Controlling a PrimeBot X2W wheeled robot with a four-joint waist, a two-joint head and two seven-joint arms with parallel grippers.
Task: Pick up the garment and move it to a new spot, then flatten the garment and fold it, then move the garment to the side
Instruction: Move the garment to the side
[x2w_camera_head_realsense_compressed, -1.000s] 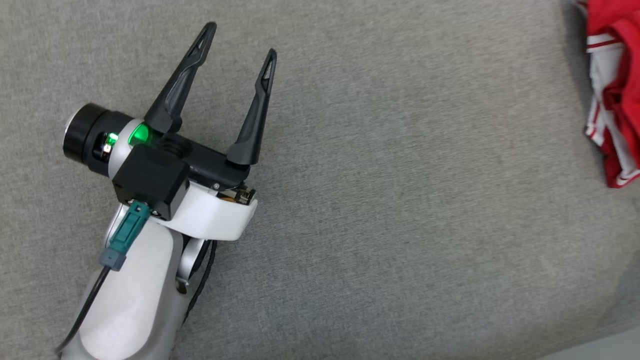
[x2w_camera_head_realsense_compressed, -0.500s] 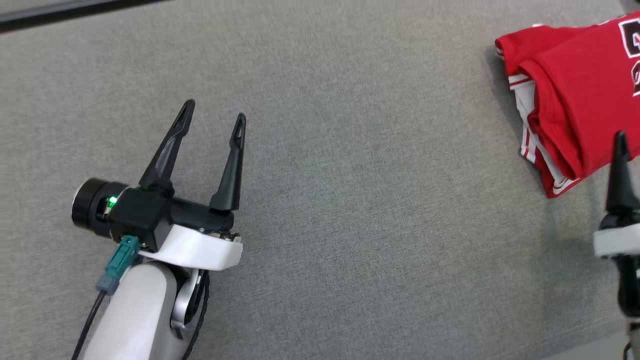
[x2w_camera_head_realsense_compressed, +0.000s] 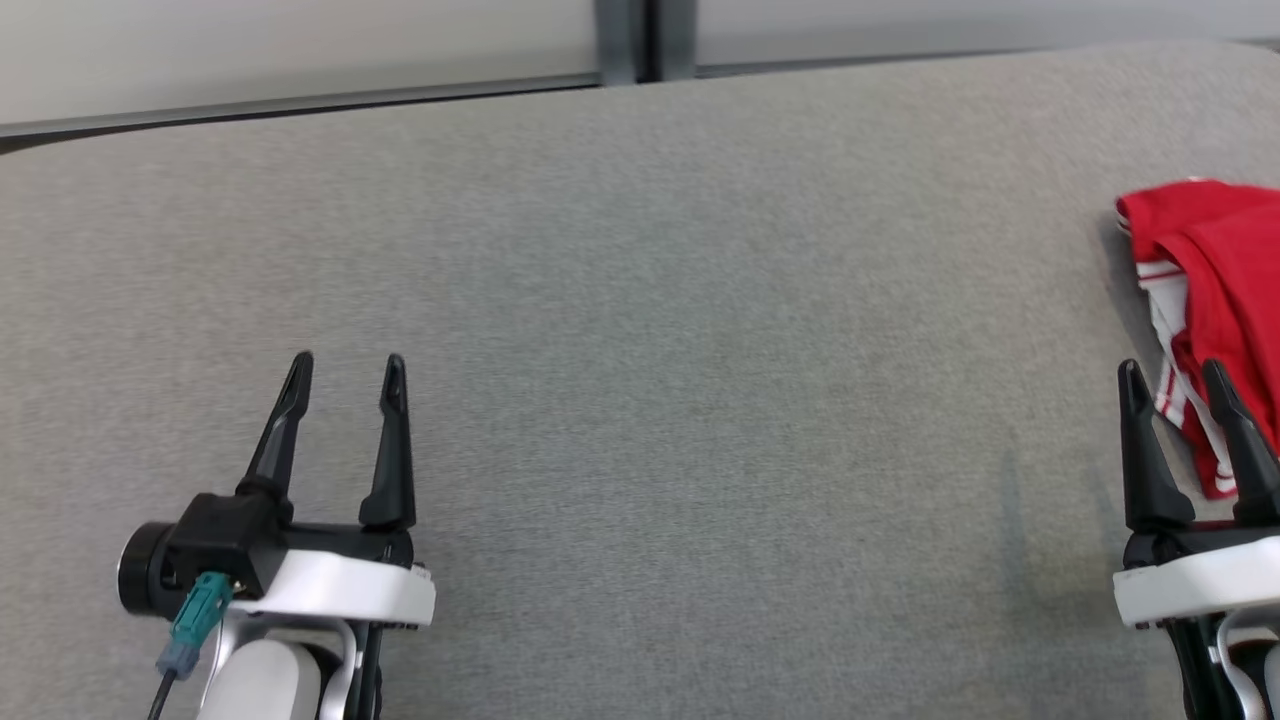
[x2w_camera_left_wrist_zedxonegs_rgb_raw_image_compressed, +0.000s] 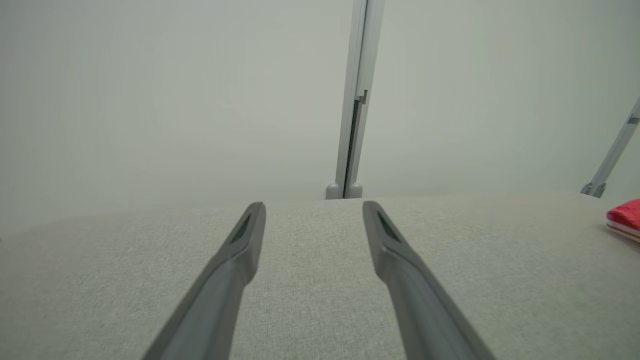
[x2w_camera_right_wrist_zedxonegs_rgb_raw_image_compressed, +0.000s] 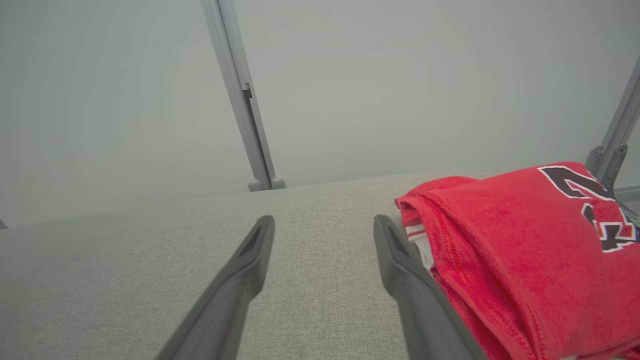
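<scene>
The garment (x2w_camera_head_realsense_compressed: 1215, 270) is a red shirt with white striped trim and dark numerals, folded in a bundle at the far right of the grey fabric surface (x2w_camera_head_realsense_compressed: 700, 330). It also appears in the right wrist view (x2w_camera_right_wrist_zedxonegs_rgb_raw_image_compressed: 520, 250) and as a red sliver in the left wrist view (x2w_camera_left_wrist_zedxonegs_rgb_raw_image_compressed: 625, 216). My right gripper (x2w_camera_head_realsense_compressed: 1170, 372) stands open at the lower right, its fingers just in front of the garment's near edge, nothing between them (x2w_camera_right_wrist_zedxonegs_rgb_raw_image_compressed: 325, 222). My left gripper (x2w_camera_head_realsense_compressed: 346, 363) rests open at the lower left, far from the garment, over bare fabric (x2w_camera_left_wrist_zedxonegs_rgb_raw_image_compressed: 313, 207).
A pale wall with a grey vertical post (x2w_camera_head_realsense_compressed: 630, 40) runs behind the surface's far edge. A second slanted post (x2w_camera_right_wrist_zedxonegs_rgb_raw_image_compressed: 617, 135) rises at the right behind the garment. Wide bare fabric lies between the two grippers.
The head camera has tilted up, so the wall and far edge now show. The left gripper has drawn back to the lower left and straightened; the right gripper has come fully into view beside the garment.
</scene>
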